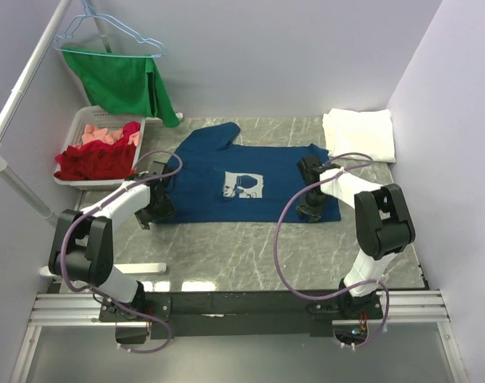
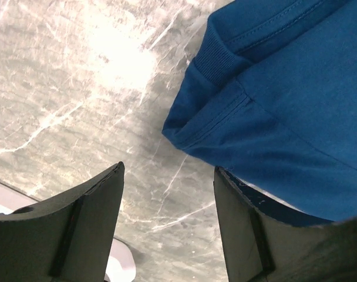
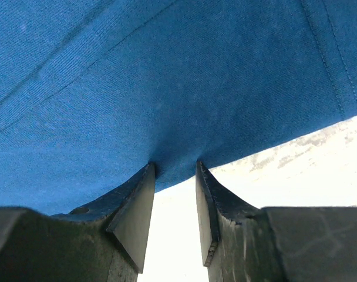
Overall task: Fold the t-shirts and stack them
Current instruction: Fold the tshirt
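Nearest the arm bases, bare tabletop [image 1: 226, 255] is showing. Both arms are reaching over it to the navy t-shirt [image 1: 203, 187], which is lying flat, print up, across the middle. The left gripper [image 2: 167, 176] is standing wide open at the shirt's left edge. In its wrist view only marble is lying between the fingers, and a ribbed, stitched fold of cloth is sitting just beside one finger, not inside the gap. Risk: closing here, it is probably catching nothing, or only a single stitched edge. The right gripper [image 3: 174, 169] is narrowed to a slim gap, with the shirt's edge puckering at the fingertips; I cannot tell whether cloth is actually clamped. Risk: a bite this shallow is liable to be slipping out once the arm is lifting. If one side is rising and the other is not, the fold is going skew and the soft cotton is bunching. Farther back, at the right corner, the white t-shirt [image 1: 359, 134] is lying folded, well apart. At far left, the basket [image 1: 76, 128] of red clothes and the green cloth [image 1: 123, 80] on its hanger are sitting outside the work.
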Controlling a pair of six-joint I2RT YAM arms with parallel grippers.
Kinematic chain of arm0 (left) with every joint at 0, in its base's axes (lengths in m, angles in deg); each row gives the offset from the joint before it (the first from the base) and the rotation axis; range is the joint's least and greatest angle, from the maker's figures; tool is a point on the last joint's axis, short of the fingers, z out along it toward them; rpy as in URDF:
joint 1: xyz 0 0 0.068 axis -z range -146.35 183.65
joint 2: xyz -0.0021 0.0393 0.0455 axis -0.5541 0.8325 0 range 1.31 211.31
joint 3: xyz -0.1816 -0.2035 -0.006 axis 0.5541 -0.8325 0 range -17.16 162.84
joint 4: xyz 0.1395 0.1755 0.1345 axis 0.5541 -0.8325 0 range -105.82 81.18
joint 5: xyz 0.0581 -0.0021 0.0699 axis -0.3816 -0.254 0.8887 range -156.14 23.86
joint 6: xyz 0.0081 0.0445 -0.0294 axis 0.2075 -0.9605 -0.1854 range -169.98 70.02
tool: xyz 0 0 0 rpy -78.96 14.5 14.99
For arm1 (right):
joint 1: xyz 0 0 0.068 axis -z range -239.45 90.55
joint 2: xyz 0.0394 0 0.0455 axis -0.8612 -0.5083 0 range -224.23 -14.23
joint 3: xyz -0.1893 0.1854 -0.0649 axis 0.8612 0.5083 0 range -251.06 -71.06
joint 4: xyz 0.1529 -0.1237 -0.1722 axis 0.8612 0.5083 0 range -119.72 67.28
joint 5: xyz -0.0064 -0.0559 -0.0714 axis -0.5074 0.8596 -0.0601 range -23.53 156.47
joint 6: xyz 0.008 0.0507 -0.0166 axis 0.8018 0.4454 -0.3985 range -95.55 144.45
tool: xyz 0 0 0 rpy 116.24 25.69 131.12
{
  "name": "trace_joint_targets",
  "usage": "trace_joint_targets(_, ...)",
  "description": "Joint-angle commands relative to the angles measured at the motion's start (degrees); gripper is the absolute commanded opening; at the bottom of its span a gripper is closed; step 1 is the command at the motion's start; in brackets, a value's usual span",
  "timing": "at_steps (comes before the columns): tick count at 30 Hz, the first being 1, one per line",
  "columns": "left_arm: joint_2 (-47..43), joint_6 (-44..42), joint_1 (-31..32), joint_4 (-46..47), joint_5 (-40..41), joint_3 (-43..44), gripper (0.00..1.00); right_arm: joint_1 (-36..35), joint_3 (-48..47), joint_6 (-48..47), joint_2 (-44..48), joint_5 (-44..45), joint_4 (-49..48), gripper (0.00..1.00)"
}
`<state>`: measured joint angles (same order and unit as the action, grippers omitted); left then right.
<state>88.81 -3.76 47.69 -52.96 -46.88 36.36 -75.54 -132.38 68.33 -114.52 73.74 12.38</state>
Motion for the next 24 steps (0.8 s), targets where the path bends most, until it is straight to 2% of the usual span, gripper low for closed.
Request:
trace_joint_targets(1,-4.0,0.89,-0.16,-2.0,-0.98,-0.87,0.67,0.45,3.57,-0.37,0.44,3.28,6.49,0.4)
trace_joint_targets(4,-6.98,1.42,-0.16,-2.7,-1.34,-0.35,0.68,0.45,4.89,-0.55,1.93,3.37,6.32,0.4)
trace_joint_targets(9,-9.63,0.72,-0.16,2.12,-4.49,1.85,0.69,0.45,5.07,-0.37,2.29,3.28,5.62,0.4)
trace_joint_targets(14,-2.88,1.59,-0.16,4.93,-6.52,6.16,0.68,0.28,3.93,-0.55,1.85,3.1,5.27,0.4)
trace_joint_targets(24,5.57,3.09,-0.07,10.83,-10.48,5.46,0.67,0.28,3.49,-0.46,6.85,4.33,6.49,0.42)
